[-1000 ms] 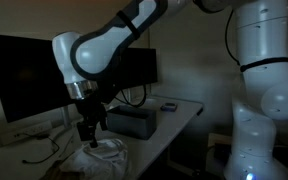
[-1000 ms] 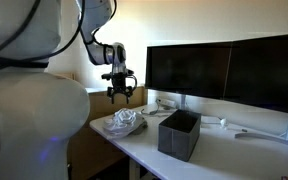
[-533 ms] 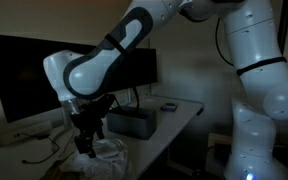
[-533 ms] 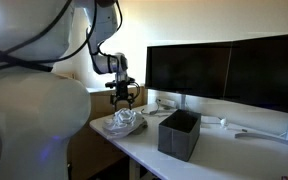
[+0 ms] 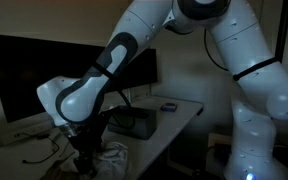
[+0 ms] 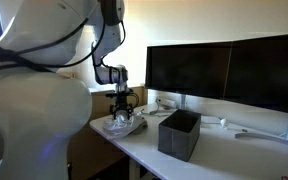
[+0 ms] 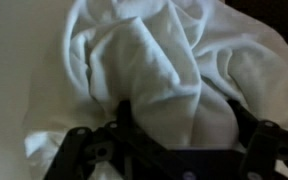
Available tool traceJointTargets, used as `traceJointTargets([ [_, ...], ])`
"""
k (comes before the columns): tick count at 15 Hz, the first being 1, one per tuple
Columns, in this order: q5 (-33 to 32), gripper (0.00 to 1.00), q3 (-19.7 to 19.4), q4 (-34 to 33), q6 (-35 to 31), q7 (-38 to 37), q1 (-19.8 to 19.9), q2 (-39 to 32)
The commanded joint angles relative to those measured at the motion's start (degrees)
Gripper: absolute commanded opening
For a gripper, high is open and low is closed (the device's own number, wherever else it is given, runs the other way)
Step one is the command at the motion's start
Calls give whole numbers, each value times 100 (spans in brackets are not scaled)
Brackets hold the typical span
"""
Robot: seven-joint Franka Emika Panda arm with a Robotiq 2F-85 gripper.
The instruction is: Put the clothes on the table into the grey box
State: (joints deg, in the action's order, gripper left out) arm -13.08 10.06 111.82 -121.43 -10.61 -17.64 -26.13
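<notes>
Straddling white cloth (image 7: 154, 70) by table edge (image 6: 124, 150), gripper (image 7: 169, 150) spread

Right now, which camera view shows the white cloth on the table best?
The wrist view: the white cloth fills the picture and its folds are clear. In an exterior view it is only a small pale heap; in an exterior view the dim light and the arm hide much of it.
</notes>
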Motion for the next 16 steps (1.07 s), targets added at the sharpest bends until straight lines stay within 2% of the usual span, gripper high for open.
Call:
traceJointTargets([
  [1,-53,67,-53,-147,84,25,-106,-66],
  [9,29,16,-9,-288,610,184,-136,50],
  [10,122,12,23,-286,693,233,-105,50],
  [16,127,15,36,-283,1340,158,-119,308],
])
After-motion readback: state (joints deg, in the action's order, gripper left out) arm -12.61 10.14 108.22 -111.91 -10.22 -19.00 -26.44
